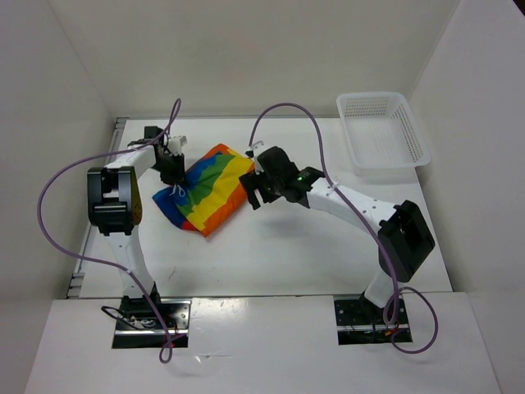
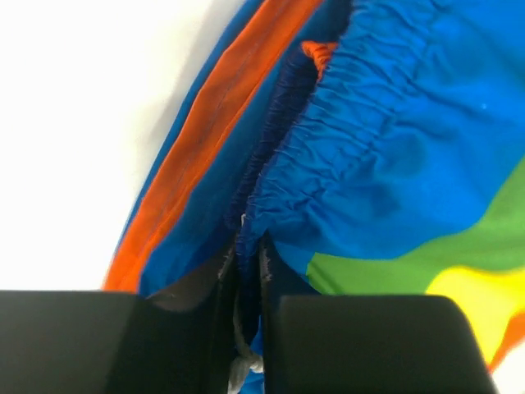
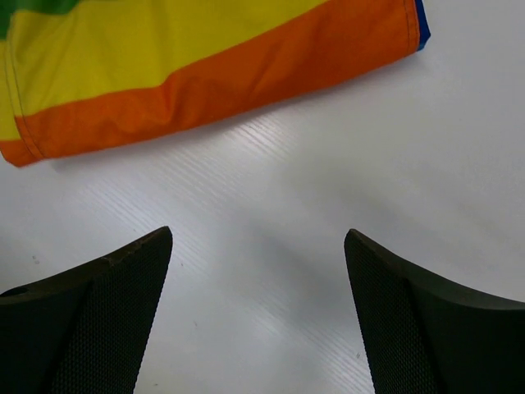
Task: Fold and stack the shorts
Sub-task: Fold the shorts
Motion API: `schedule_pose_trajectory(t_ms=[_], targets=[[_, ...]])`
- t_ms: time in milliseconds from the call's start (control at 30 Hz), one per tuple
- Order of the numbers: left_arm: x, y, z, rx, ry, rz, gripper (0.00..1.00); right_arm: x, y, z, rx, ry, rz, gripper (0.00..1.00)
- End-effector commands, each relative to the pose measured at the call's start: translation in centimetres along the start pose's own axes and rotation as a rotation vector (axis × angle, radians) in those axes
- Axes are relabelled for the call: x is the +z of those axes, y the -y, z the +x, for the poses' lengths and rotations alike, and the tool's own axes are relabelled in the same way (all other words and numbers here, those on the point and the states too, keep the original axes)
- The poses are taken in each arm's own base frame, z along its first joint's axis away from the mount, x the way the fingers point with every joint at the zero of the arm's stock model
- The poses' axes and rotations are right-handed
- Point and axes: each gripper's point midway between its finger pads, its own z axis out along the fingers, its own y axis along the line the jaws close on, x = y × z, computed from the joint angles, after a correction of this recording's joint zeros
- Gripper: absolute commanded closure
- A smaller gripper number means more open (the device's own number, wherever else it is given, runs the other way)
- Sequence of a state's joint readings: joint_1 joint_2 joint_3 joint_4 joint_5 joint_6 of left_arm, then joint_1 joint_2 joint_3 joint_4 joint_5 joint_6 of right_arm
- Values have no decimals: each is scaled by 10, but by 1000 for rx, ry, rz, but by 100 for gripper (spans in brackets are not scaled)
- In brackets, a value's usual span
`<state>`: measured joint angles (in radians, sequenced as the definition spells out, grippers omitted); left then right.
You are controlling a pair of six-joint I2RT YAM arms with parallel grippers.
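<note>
The rainbow-striped shorts (image 1: 209, 187) lie folded in a bundle on the white table, left of centre. My left gripper (image 1: 172, 172) is at their far-left edge. In the left wrist view its jaws stand nearly together on the gathered blue waistband (image 2: 287, 164), with the white drawstring (image 2: 242, 365) caught between them. My right gripper (image 1: 250, 190) hovers at the bundle's right side. The right wrist view shows it open (image 3: 258, 238) over bare table, just short of the orange hem of the shorts (image 3: 205, 57).
A white plastic mesh basket (image 1: 381, 131) stands at the far right of the table. White walls close in the table at the back and on both sides. Purple cables loop over each arm.
</note>
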<state>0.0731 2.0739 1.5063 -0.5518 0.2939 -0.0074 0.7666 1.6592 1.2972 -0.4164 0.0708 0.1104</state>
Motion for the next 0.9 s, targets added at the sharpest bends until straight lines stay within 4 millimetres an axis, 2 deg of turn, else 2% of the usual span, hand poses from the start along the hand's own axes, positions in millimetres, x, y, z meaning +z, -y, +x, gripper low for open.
schedule_pose_trajectory(t_ms=[0,67,100,133,233,300,333,367,433,467,500,567,600,633,700,733,767,800,867], targets=[[8,24,57,-96,-212,166,83,-19,8,-39,21,155,7,10],[8,38,68,-148,-247,283,87,-19,20,-40,14,156,28,12],[3,59,66,-176,-246,407,89,-19,22,-43,15,167,40,12],[-2,71,69,-199,-255,481,90,-19,33,-44,19,168,59,12],[-4,97,76,-250,-243,689,93,-23,43,-54,24,191,84,14],[0,102,71,-187,-168,722,98,-23,58,-57,42,202,122,14],[-1,109,87,-203,-171,774,99,-23,58,-57,30,201,124,14],[-3,111,79,-139,-91,794,100,-24,60,-60,32,211,135,14],[-12,116,85,-92,-34,817,100,-21,62,-57,32,203,146,15],[-12,116,75,-28,37,813,100,-19,63,-53,31,193,147,15],[-15,115,71,4,72,800,100,-13,67,-44,36,170,156,19],[-23,113,54,82,160,745,100,-12,68,-40,35,161,157,27],[-25,112,51,90,170,726,100,-4,69,-25,32,123,160,32],[-25,109,47,102,185,700,100,-3,69,-21,41,114,160,41],[-26,107,45,108,194,676,100,3,74,-5,54,72,171,51],[-28,107,44,107,194,667,100,3,74,-5,54,72,171,60],[-26,104,44,105,193,645,100,5,77,10,67,36,172,63],[-26,104,44,105,193,645,100,3,72,15,67,24,145,70],[-25,102,44,104,193,633,98,4,67,34,53,-20,111,74]])
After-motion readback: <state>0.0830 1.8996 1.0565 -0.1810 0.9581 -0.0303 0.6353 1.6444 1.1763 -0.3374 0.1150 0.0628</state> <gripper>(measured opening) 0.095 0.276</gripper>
